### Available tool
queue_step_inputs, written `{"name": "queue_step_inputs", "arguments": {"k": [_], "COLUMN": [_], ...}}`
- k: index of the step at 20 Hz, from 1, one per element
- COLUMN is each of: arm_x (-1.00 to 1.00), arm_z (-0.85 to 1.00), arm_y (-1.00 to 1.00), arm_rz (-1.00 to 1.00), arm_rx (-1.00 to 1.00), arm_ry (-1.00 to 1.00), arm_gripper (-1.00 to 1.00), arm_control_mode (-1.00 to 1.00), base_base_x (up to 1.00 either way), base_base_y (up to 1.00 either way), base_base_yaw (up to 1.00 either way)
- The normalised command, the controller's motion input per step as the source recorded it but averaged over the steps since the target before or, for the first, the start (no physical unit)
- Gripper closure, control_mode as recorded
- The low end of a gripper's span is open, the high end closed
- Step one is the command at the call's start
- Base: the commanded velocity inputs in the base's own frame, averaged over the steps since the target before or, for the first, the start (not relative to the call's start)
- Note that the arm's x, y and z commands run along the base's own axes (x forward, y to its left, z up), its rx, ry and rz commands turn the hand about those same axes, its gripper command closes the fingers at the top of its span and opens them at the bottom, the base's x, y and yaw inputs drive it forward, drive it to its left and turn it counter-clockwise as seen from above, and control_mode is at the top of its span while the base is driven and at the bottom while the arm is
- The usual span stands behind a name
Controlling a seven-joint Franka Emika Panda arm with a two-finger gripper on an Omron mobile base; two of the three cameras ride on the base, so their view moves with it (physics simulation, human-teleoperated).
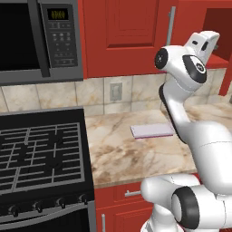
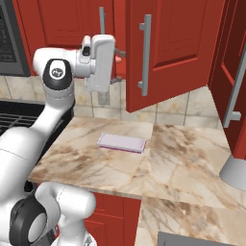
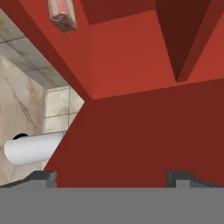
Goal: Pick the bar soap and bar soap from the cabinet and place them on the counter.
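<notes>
The white arm reached up from the worktop (image 2: 192,158) toward the open red cabinet (image 2: 173,43), its tool (image 3: 112,177) raised to the level of the shelf and pointed into the red interior. The tool's two dark tips (image 3: 43,177) stood wide apart with nothing between them. In the hand view, one bar soap (image 3: 62,15) lay at the far upper left of the frame, a small peach-pink block with a darker red face, resting against the red cabinet surface and well apart from the tips; a small pinkish spot beside the hand in the right base view may have been the same bar, though it was too small to tell. The second bar could not be made out. On the beige marbled worktop below lay a flat lavender pad (image 2: 121,142), with the black gas stove (image 1: 41,154) to its left and a microwave (image 1: 41,36) mounted above that. A cabinet door (image 2: 158,53) with a long silver handle (image 2: 144,55) hung open beside the arm. By the look of things the task was at its first step, the approach to the first soap, with neither bar yet on the worktop. The next move would call for swinging the tool toward the soap until the bar sat between the tips, then closing on it.
</notes>
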Motion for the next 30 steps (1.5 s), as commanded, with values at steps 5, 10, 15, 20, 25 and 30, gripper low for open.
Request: {"name": "queue_step_inputs", "arguments": {"k": [5,10,15,20,25,30], "arm_x": [0.0,0.01,0.0,0.0,0.0,-0.01], "arm_z": [-0.01,-0.06,-0.08,-0.04,-0.03,0.0], "arm_y": [-0.19,-0.19,-0.22,-0.25,-0.22,-0.3], "arm_rz": [-0.05,-0.04,-0.03,-0.03,-0.03,-0.03], "arm_rx": [0.0,0.0,0.0,0.0,0.0,0.0], "arm_ry": [0.0,0.0,0.0,0.0,0.0,0.0], "arm_gripper": [-1.0,-1.0,-1.0,-1.0,-1.0,-1.0], "arm_control_mode": [-1.0,-1.0,-1.0,-1.0,-1.0,-1.0], "base_base_x": [0.0,0.0,0.0,0.0,0.0,0.0], "base_base_y": [0.0,0.0,0.0,0.0,0.0,0.0], "base_base_yaw": [0.0,0.0,0.0,0.0,0.0,0.0]}}
